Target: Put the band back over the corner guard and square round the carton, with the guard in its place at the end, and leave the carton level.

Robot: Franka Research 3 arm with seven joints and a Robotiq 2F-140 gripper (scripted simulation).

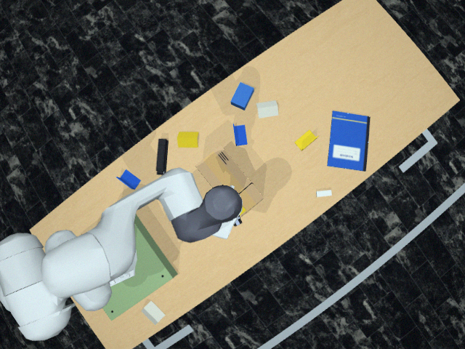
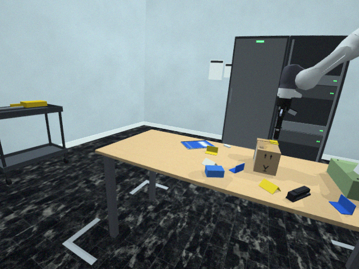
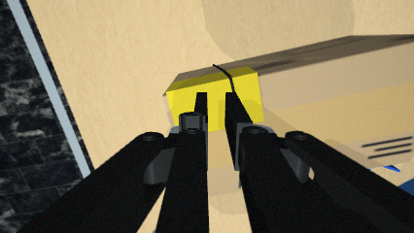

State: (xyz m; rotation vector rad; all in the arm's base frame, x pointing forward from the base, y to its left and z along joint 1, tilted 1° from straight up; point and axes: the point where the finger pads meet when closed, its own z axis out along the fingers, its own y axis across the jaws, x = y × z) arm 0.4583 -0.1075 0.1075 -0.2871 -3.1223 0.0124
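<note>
The carton (image 1: 229, 172) (image 2: 266, 162) (image 3: 316, 112) stands upright on the table and looks level. The yellow corner guard (image 1: 243, 211) (image 2: 274, 142) (image 3: 248, 99) sits over a top edge near one end of it. The thin black band (image 1: 245, 188) (image 3: 224, 73) comes up the carton's side and over the guard's folded edge, then crosses the carton's top; the right finger hides part of it in the wrist view. My gripper (image 2: 276, 137) (image 3: 216, 109) is slightly open over the guard. Nothing shows between its fingertips. The arm hides the fingertips in the top view.
A blue block (image 1: 242, 96) (image 2: 214, 171), a blue angle piece (image 1: 240, 135) (image 2: 237, 168) and a yellow one (image 1: 187, 139) (image 2: 269, 186) lie near the carton. A black stapler (image 1: 161, 155) (image 2: 298, 193), a green tray (image 1: 146, 289) and a blue binder (image 1: 348, 131) lie farther off.
</note>
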